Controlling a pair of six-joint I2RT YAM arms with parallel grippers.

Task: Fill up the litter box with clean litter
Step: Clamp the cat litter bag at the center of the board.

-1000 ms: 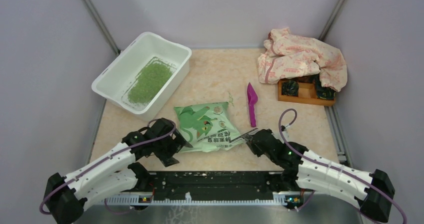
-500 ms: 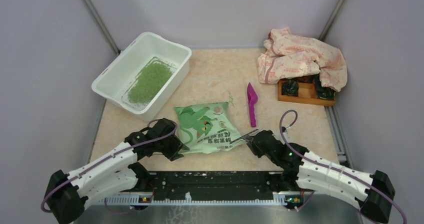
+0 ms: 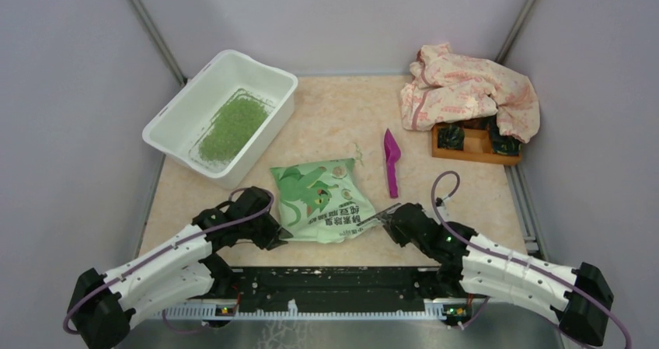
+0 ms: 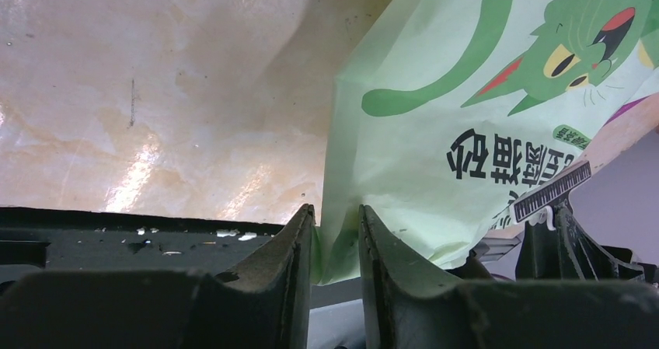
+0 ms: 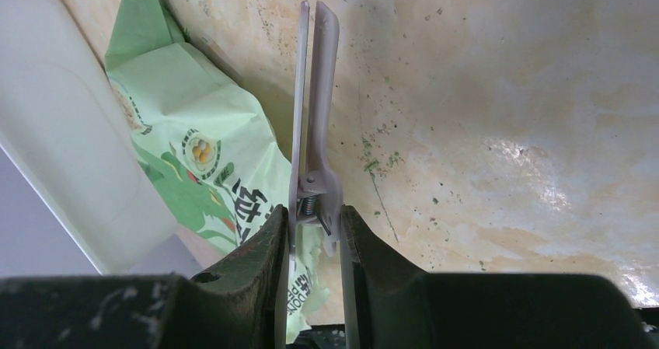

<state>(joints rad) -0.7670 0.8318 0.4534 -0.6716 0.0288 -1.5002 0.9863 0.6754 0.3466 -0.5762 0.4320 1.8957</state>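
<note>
Although a share of the job is already showing inside it, litter box [image 3: 186, 108]: is sitting well beyond the left gripper [image 3: 278, 232] and off to its left. Some of its floor is showing bare white, so the filling is judged only partly done.
bag [image 3: 322, 197]: is lying flat between the two grippers, reaching the left one and ending just beside the right gripper [image 3: 388, 218]. It is looking plump, so most of the supply is probably waiting inside. Whether it is cut open cannot be told.
clean litter [image 3: 231, 127]: is forming a light green patch on the middle of the tub floor, far ahead of the left gripper. Much more is needing to go in.
left gripper: is pinching the bag's near corner, with the folded edge filling the narrow gap between its jaws.
right gripper: is clamping the handles of a spring-loaded clip [image 5: 315, 92]. The jaws are slightly apart and pointing away from it, alongside the bag's edge.
scoop [image 3: 391, 162]: is lying ahead of the right gripper, apart from it. It is purple, and nothing is holding it.
cartoon cat [image 4: 591, 46]: is staring from the bag in dark green, with yellow eyes and red ears.
characters [image 4: 497, 158]: are running in bold dark Chinese print under the cat and are not surely readable here.
</note>
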